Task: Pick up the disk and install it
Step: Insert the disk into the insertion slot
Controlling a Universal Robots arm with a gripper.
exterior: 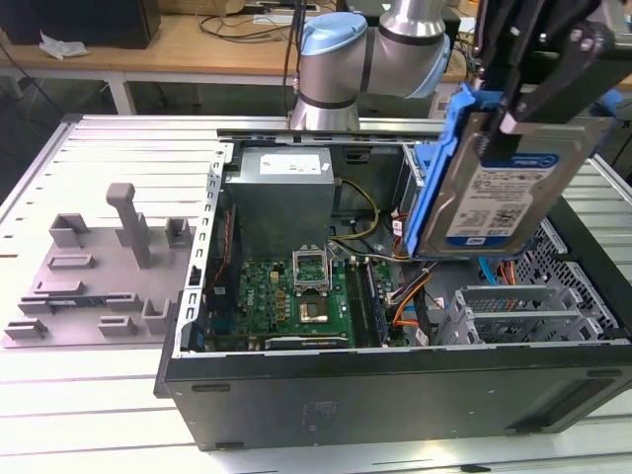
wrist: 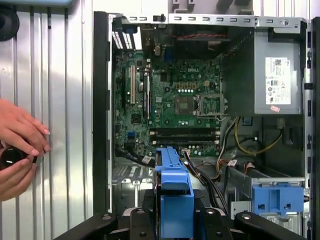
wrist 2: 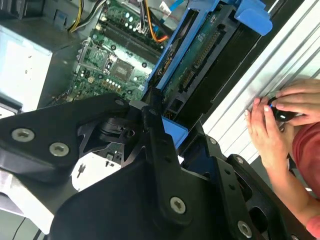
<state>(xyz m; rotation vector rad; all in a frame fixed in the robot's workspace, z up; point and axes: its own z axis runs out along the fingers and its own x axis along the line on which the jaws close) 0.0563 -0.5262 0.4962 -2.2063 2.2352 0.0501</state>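
While the claw (exterior: 506, 123) hangs in the upper right of the exterior view, its black fingers are clamped on the disk (exterior: 499, 193) near its top edge. Disk is held clear above the open computer case (exterior: 395, 400), label face toward the camera and leaning slightly, with the blue carrier bracket framing its edges. Grey metal drive cages (exterior: 513, 306) sit below it, lower right of frame. Motherboard (exterior: 296, 296) at frame centre, with the grey power supply (exterior: 281, 188) just above it in the picture. Case rests on a ribbed metal surface (exterior: 118, 148). Grey fixture plate (exterior: 99, 281) lies at left of frame, apart from the case. The first wrist view shows the disk edge-on between the fingers, over the case interior. A person's hands (wrist: 17, 145) rest on the surface beside the case, closed around a small black object (wrist: 10, 156).
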